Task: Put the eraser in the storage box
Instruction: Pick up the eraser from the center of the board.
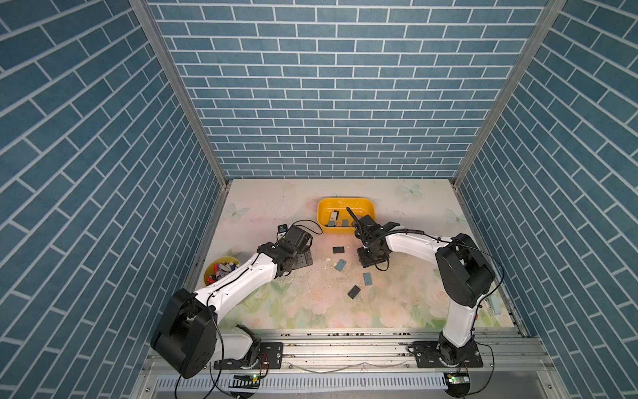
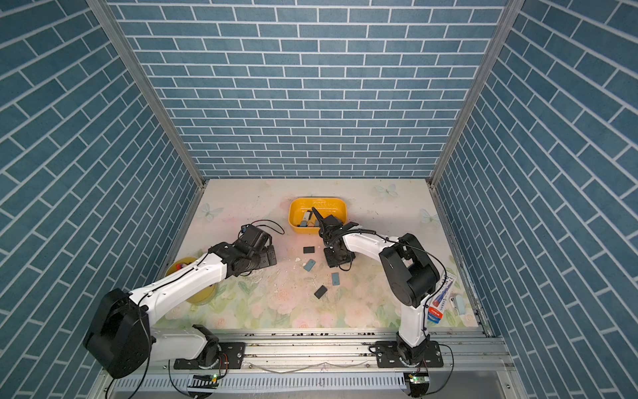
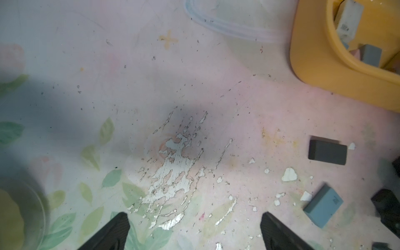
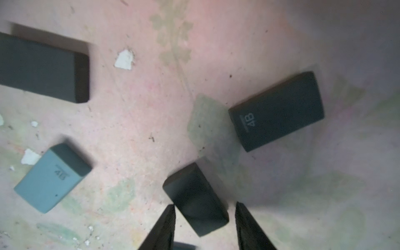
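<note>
Eraser [image 4: 194, 198] lies askew on the counter [image 4: 140, 108] between the parted, not yet pinching jaws of the right hand [image 4: 204, 205], outside the box [image 1: 331, 209], so squaring up to its long sides before closing seems wise; the left hand [image 3: 194, 216] hangs open, empty.

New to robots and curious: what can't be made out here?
Right gripper: tips hidden under its body in both top views; its wrist view leaves the grip on the black eraser unclear.
Storage box contents: right arm covers part; left wrist view cuts it off.
Pen cup: left arm covers much.
</note>
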Tool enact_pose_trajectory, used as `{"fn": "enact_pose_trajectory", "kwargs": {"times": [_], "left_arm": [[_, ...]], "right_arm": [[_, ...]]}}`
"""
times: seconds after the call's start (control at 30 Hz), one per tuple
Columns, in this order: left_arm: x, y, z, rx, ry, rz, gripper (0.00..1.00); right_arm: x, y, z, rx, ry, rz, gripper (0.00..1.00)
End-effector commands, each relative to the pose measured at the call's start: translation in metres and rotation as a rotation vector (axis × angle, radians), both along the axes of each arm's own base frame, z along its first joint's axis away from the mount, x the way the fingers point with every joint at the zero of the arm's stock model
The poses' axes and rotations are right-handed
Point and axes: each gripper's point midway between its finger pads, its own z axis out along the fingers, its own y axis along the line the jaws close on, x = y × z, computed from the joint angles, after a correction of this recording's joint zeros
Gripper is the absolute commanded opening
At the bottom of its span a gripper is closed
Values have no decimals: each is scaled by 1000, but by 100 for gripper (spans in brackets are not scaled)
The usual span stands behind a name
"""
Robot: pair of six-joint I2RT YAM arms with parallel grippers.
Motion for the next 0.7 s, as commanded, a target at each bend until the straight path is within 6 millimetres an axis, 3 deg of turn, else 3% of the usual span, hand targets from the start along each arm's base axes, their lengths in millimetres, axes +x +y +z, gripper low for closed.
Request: {"fn": "enact_pose_trajectory", "kwargs": {"times": [0.0,0.17,0.67], "left_arm": [[1,4,-1,18,-26,2,99],[-1,7,-4,36,-28,-11,99],[-3,7,-14,49,-10,-27,99]], "right_arm": [[-3,1,1,-5,23,30,45],[-13,1,-5,1,69,39,43],[-34,-14,-28,-93,145,18,24]]}}
